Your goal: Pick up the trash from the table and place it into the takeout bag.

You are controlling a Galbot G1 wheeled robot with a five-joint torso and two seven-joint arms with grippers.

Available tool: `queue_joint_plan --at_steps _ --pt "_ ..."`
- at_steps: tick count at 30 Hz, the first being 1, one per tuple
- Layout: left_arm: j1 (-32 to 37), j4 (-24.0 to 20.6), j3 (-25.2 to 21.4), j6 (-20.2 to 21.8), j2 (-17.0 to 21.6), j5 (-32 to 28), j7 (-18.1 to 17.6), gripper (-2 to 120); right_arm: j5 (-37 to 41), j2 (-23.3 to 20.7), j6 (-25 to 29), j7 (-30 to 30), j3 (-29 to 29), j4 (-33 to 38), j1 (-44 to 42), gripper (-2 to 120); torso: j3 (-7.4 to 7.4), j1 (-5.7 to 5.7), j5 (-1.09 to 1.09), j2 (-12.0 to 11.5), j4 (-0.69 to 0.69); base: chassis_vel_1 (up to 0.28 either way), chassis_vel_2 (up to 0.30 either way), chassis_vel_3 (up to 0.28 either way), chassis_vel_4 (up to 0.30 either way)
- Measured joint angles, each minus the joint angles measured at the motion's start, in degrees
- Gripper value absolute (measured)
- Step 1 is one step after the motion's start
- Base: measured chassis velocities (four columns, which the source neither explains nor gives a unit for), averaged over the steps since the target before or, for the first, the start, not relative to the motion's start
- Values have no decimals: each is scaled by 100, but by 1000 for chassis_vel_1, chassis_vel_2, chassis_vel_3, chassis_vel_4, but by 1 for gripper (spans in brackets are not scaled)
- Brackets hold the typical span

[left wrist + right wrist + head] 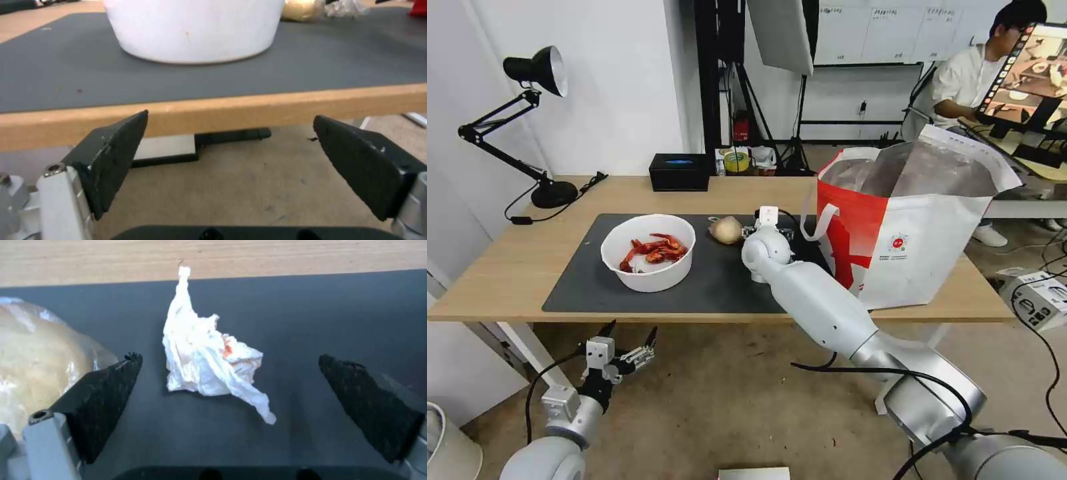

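On the table (520,267), a white bowl (648,252) of red crayfish shells sits on the dark grey mat (714,280). A beige wrapped lump (726,230) lies to its right. My right arm reaches over the mat, and its gripper (230,358) hangs open just above a crumpled white tissue (209,360) stained red, one finger on each side. The lump (40,353) lies close beside one finger. The takeout bag (907,227) stands open at the table's right end. My left gripper (630,343) is open, below the table's front edge, facing the bowl (195,30).
A black tissue box (679,172) and a black desk lamp (534,120) stand along the table's back and left. A tape roll (737,160) sits behind the table. A white box (1040,297) with cables lies on the floor at the right.
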Motion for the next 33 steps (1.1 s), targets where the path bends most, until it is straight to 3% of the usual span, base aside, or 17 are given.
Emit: queue_joint_plan --at_steps 9,33 --pt "29 7 2 -50 -1 19 0 100 -128 -8 -88 -357 -8 -169 92 100 0 0 0 0 0 0 0 0 0" --pt "45 -4 -17 -46 -38 -41 3 100 -151 78 -127 -515 12 -453 153 100 0 0 0 1 0 0 0 0 0"
